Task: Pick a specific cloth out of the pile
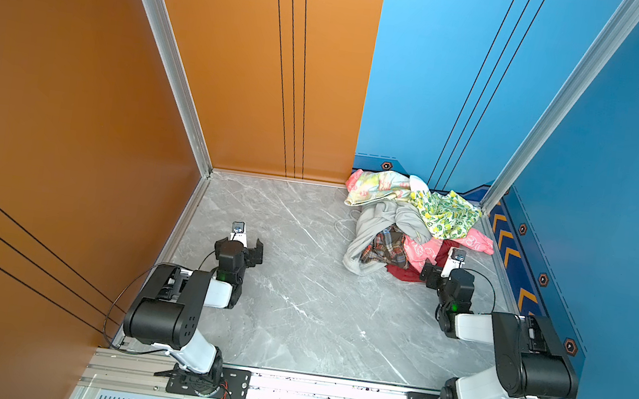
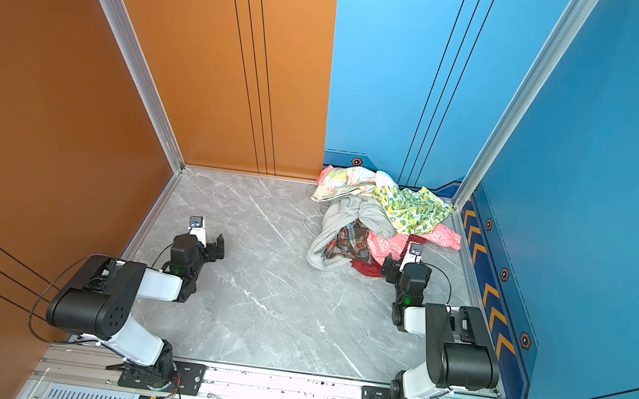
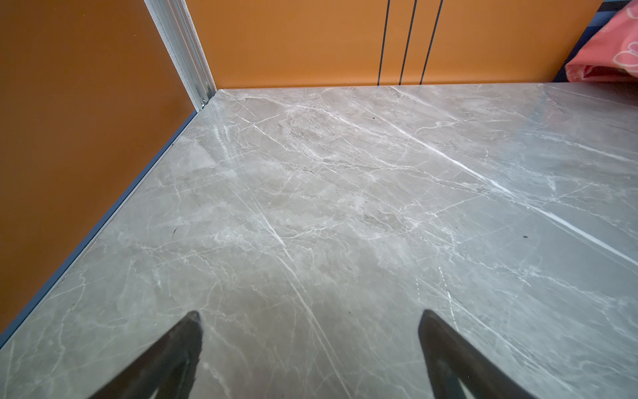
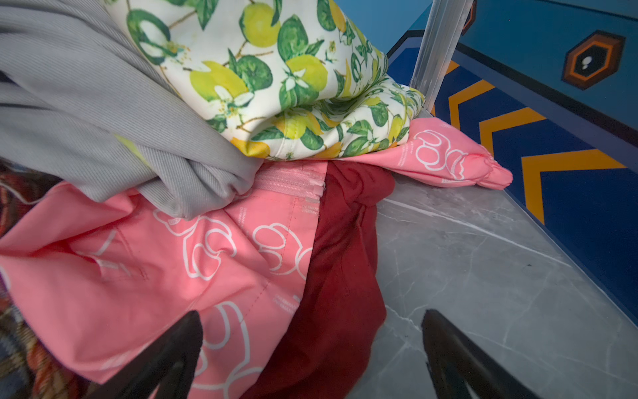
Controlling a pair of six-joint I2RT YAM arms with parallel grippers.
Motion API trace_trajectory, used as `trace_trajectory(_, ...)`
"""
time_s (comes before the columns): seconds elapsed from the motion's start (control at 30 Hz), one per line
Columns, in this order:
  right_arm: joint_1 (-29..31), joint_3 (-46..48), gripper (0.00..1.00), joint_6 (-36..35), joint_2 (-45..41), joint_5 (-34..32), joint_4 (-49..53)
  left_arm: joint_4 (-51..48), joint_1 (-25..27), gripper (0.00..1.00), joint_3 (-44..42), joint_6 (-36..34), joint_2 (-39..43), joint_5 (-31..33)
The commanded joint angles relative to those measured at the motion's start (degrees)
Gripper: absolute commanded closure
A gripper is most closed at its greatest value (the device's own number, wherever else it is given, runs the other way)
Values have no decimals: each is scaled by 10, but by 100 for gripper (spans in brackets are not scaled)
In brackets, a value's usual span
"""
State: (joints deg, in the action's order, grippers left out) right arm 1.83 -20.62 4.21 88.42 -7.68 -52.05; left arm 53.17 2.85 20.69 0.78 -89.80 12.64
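Grey marble-look floor (image 1: 295,310), orange wall (image 1: 51,89), blue wall (image 1: 628,165), aluminium corner post (image 1: 164,37), bright even light

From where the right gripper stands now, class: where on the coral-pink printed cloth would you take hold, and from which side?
Probably the bare flap of the coral-pink cloth nearest the right gripper, approached from the robot's side. There it lies uncovered beside the dark red cloth; farther back the grey cloth and lemon-print cloth lie on it.
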Motion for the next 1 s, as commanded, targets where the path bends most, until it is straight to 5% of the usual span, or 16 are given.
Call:
trace_trajectory(0.0, 0, -10, 0, -8, 2, -1, 4, 5, 6, 2, 9, -12, -1, 13)
trace_trajectory(0.77, 29, 25, 0, -32, -7, -41, -57, 7, 14, 2, 6, -20, 3, 18)
trace_trajectory(0.97, 43, 46, 0, -33, -61, -88, -47, 1, 29, 2, 6, -25, 26, 73)
